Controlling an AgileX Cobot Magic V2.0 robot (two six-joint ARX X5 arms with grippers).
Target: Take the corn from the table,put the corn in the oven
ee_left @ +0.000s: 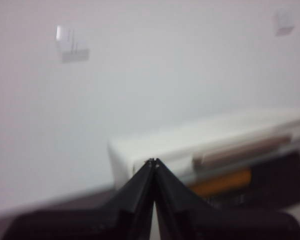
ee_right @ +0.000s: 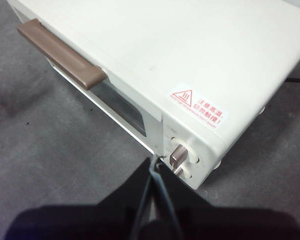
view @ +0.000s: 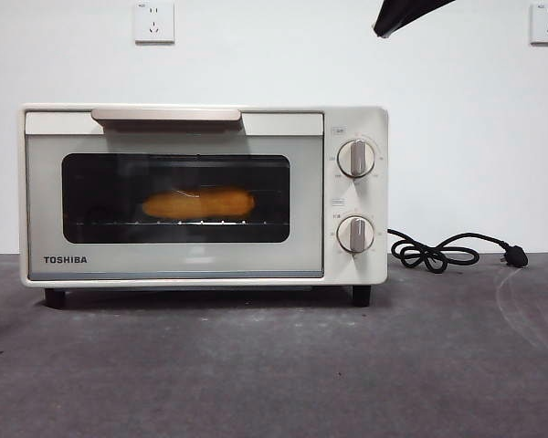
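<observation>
While corn (view: 198,203) lies inside closed oven (view: 173,265) | both claws pressed together, empty, outside oven

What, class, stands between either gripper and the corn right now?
The cream-white toaster oven's closed dark glass door: the yellow-orange corn cob lies on the rack behind it. The left gripper and right gripper, both shut, are outside the oven.

I see a cream-white oven (view: 204,195) with dark glass, a beige handle (view: 166,115), a yellow-orange corn (view: 198,203), a black cord (view: 443,250), and a mottled dark grey bench (view: 274,365).
</observation>
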